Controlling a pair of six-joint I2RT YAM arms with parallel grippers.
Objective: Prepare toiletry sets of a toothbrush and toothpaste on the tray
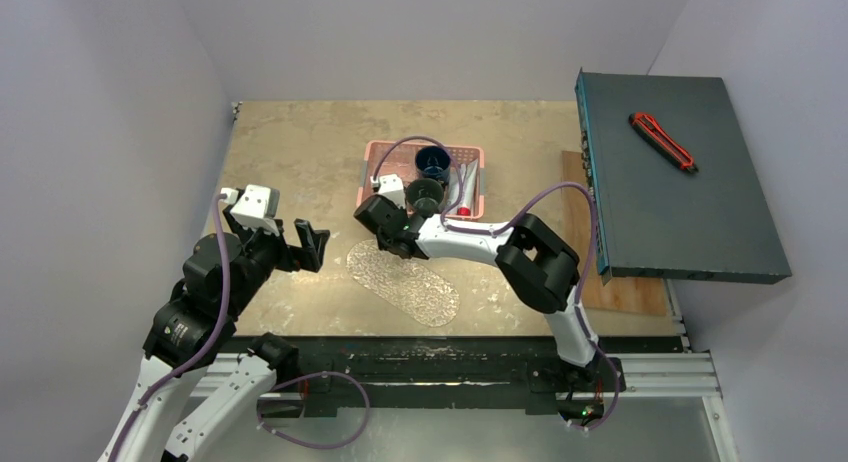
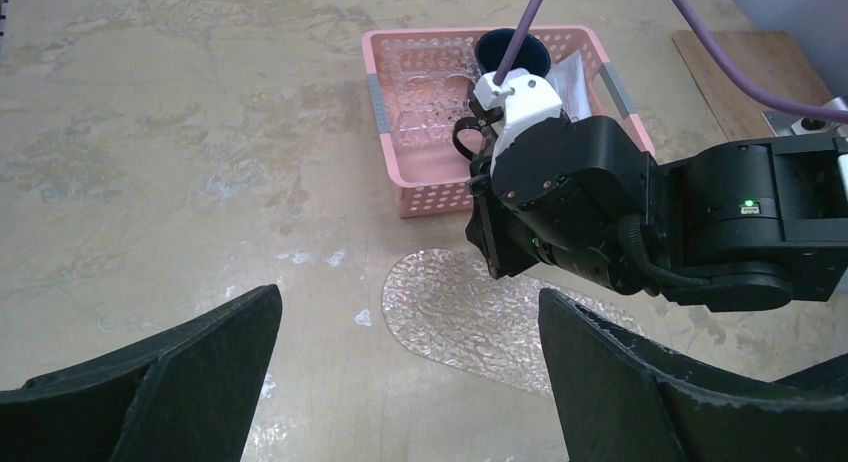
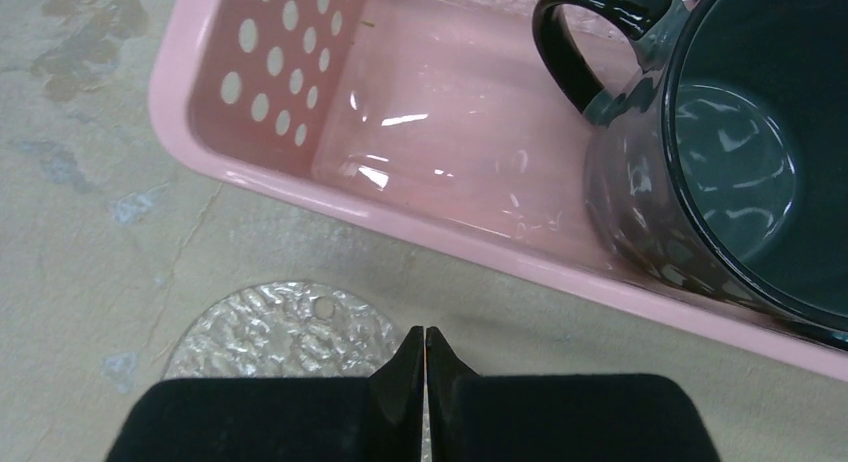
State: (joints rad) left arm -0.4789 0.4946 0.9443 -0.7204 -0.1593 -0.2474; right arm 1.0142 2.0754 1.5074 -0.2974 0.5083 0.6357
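Clear embossed tray (image 1: 403, 282) lies flat on the table (image 1: 290, 142), just in front of the pink basket (image 1: 370, 167), nothing on it. Silver tubes (image 1: 466, 185) lie in the basket's right side, next to two dark mugs (image 1: 433, 162); brushes are too small to pick out. Right gripper (image 3: 425, 334) hangs over the tray's far end, just short of the basket's near wall, fingers pressed together on nothing. Left gripper (image 1: 310, 244) is off to the tray's left, above bare table, fingers spread wide and empty. At far right, a dark board (image 1: 700, 222) carries a red-and-black knife (image 1: 662, 142).
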